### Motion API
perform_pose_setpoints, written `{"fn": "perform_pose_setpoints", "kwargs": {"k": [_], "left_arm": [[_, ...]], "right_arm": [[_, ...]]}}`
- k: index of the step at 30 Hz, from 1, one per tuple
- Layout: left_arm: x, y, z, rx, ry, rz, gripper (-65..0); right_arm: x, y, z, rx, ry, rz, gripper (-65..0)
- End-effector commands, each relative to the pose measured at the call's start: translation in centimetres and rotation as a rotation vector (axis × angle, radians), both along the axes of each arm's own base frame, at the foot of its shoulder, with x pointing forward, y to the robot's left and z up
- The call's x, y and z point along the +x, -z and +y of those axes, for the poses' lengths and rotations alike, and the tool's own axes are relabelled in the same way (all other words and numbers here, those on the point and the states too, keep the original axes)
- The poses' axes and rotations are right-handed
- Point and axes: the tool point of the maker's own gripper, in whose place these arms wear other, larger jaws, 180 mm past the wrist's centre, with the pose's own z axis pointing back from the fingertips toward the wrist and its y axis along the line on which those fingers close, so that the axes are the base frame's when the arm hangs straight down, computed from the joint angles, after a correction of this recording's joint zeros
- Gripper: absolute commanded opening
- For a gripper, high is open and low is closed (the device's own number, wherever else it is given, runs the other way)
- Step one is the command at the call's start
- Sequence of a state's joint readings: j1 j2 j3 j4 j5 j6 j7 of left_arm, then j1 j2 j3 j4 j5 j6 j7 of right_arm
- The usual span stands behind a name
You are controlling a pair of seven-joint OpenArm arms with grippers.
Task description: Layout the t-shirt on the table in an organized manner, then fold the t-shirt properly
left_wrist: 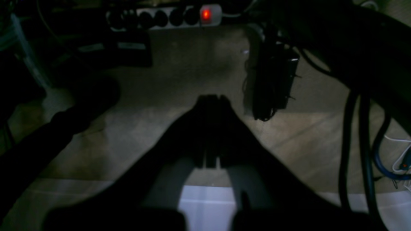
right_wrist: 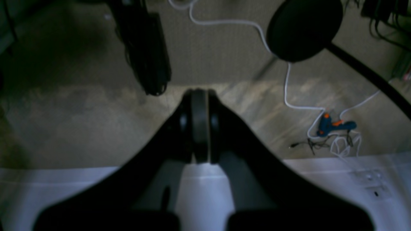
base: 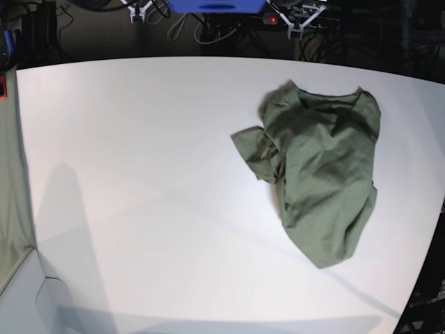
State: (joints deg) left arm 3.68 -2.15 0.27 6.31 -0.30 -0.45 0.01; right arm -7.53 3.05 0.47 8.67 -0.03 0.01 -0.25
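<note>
Nothing is done yet: the t-shirt (base: pixel 318 174) lies crumpled at right of the table (base: pixel 139 174); left gripper (left_wrist: pixel 212 98) and right gripper (right_wrist: pixel 199 96) closed, empty

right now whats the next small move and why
Probably bring one arm in over the t-shirt and open its jaws: the shirt lies crumpled on the right of the table, and both sets of jaws are shut, off the table over the floor.
</note>
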Motion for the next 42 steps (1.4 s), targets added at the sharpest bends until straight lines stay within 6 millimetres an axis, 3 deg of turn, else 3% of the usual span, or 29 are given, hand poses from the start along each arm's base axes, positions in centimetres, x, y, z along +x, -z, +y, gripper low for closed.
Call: {"fn": "perform_pose_setpoints", "kwargs": {"k": [1, 4, 17, 22, 42], "left_arm": [[-0.7, 0.0, 0.1, -0.001, 0.001, 0.008, -64.8], [-0.9, 0.0, -0.3, -0.006, 0.0, 0.011, -64.8], [-0.2, 0.0, -0.1, 0.001, 0.0, 0.002, -64.8], [1.2, -0.1, -0.3, -0.002, -0.002, -0.035, -64.8], [1.4, -0.1, -0.2, -0.001, -0.005, -0.04, -64.8]], "right_arm": [[-0.6, -0.1, -0.2, 0.002, -0.003, 0.008, -65.0], [0.4, -0.1, -0.4, 0.0, -0.008, -0.017, -65.0], [1.1, -0.3, -0.6, -0.005, -0.017, -0.058, -65.0], [1.3, -0.3, -0.6, -0.004, -0.017, -0.062, -65.0], [1.6, -0.4, -0.7, -0.005, -0.019, -0.068, -65.0]]}}
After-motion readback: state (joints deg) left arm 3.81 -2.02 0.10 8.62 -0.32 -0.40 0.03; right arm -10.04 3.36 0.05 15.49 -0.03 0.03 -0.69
